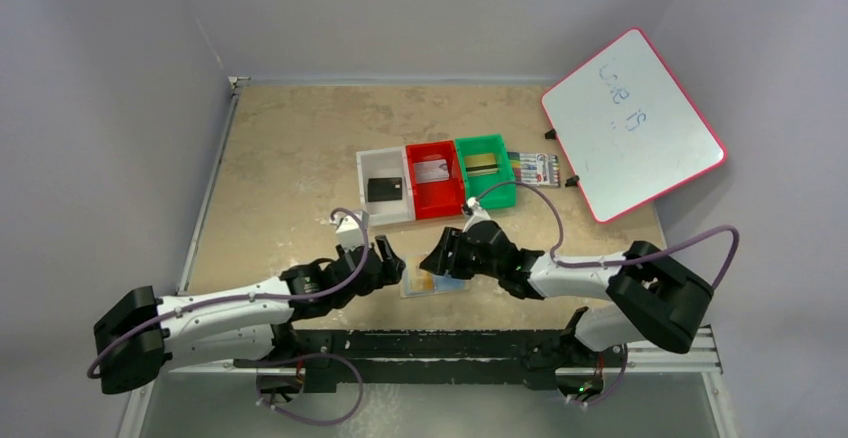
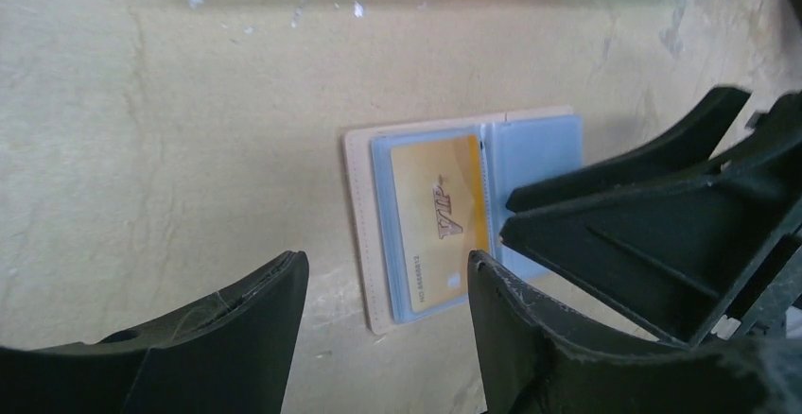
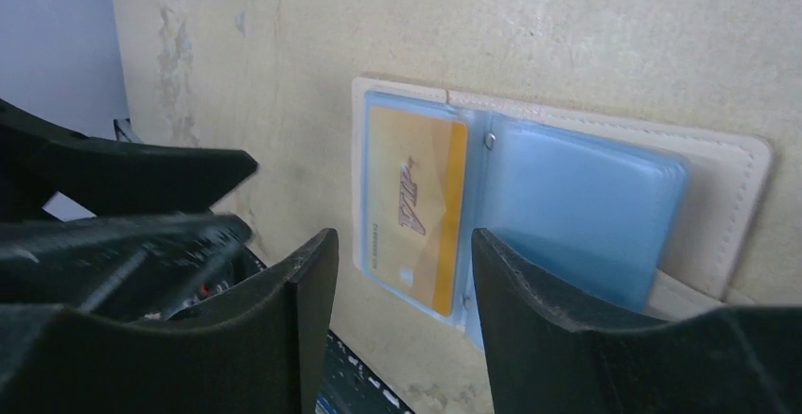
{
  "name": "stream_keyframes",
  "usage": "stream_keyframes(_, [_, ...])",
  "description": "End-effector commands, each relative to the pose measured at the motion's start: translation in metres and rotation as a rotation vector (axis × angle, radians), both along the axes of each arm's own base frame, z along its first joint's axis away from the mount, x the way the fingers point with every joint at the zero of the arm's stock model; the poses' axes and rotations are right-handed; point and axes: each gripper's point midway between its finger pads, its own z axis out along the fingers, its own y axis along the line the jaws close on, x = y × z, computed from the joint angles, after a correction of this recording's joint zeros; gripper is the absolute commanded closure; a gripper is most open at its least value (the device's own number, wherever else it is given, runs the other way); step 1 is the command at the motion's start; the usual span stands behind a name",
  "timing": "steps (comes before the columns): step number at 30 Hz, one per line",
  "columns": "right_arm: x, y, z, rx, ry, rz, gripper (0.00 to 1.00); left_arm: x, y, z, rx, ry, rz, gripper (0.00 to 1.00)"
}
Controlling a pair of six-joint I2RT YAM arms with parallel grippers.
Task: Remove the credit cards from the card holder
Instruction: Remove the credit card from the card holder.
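We see left tool [image 2: 388,265] and right tool [image 3: 405,241] spread; gold plastic card [image 2: 440,225] likely stiff, slick: pinch its edge, pinning tan folding card holder [image 2: 357,234].

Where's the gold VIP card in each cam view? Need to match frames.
Top external: flat gold plastic card, lower middle of picture.
Left wrist: centre, in the left light-blue pocket.
Right wrist: centre-left, same pocket.
Shared landmark: the open tan folding card holder around it.
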Motion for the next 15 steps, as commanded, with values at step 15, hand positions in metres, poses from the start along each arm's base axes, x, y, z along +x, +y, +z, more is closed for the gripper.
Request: stream_keyframes(15, [0.005, 0.016, -0.011, -0.042, 0.064, 0.021, 0.64, 0.0, -0.057, -0.002, -0.021, 0.028, -0.177, 0.51])
